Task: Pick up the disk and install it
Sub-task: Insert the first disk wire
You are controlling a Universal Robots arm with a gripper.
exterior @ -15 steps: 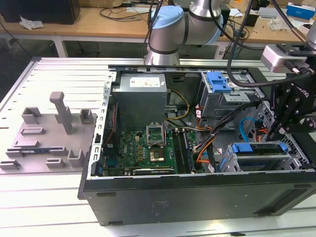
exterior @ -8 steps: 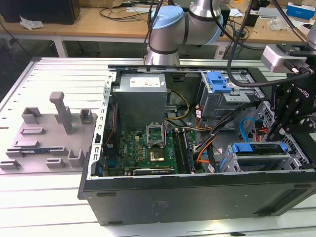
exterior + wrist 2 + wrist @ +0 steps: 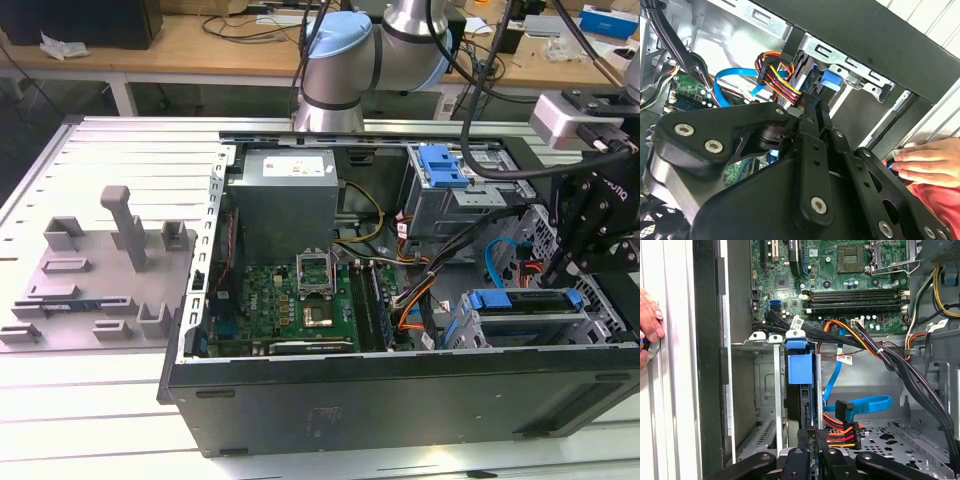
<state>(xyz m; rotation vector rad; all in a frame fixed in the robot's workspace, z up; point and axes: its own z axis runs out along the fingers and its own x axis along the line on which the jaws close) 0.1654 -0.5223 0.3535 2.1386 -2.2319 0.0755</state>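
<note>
The disk (image 3: 525, 300), with its bright blue bracket, lies in the drive bay at the case's front corner on the exterior view's right. In the first wrist view the disk (image 3: 800, 367) stands edge-on between the bay's grey metal rails. My gripper (image 3: 814, 432) is at the disk's near end, fingertips close together with something thin between them. In the second wrist view the gripper (image 3: 813, 105) points at the blue bracket (image 3: 832, 80). The bracket and rails hide the disk's label.
Orange, red and blue cables (image 3: 842, 432) lie right beside the fingertips. A person's hand (image 3: 647, 322) rests outside the black case wall (image 3: 707, 365). A blue latch (image 3: 440, 165) tops the grey drive cage, the power supply (image 3: 285, 200) sits behind the motherboard (image 3: 300, 305). Grey fixtures (image 3: 120, 260) stand outside the case.
</note>
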